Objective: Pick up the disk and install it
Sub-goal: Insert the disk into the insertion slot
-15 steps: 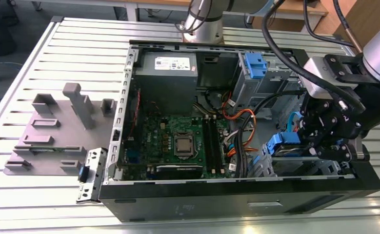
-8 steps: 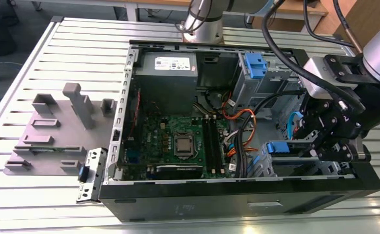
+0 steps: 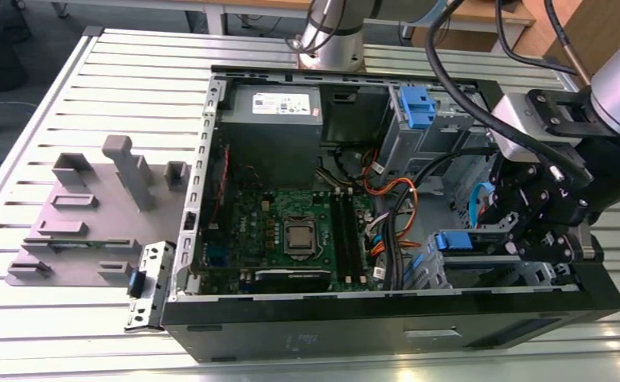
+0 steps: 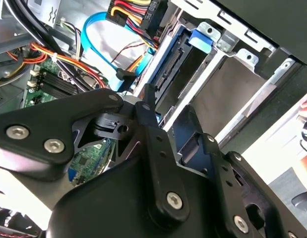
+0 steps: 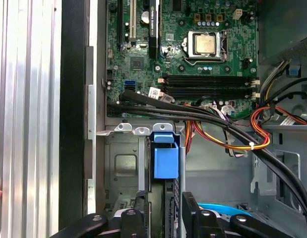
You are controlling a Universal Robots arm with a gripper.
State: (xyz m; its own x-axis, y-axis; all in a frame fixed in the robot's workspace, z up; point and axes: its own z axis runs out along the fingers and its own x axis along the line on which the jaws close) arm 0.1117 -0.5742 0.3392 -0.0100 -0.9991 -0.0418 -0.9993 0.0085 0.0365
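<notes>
— where do we have the disk (image 5: 163,161)?
— on edge in the drive cage (image 5: 118,168), blue handle toward the motherboard (image 5: 138,64). our gripper (image 5: 165,206) is open and holds nothing.
— how many blue carriers do we count?
— two: this one, and another blue carrier (image 3: 416,107) in the other bay, well apart.
</notes>
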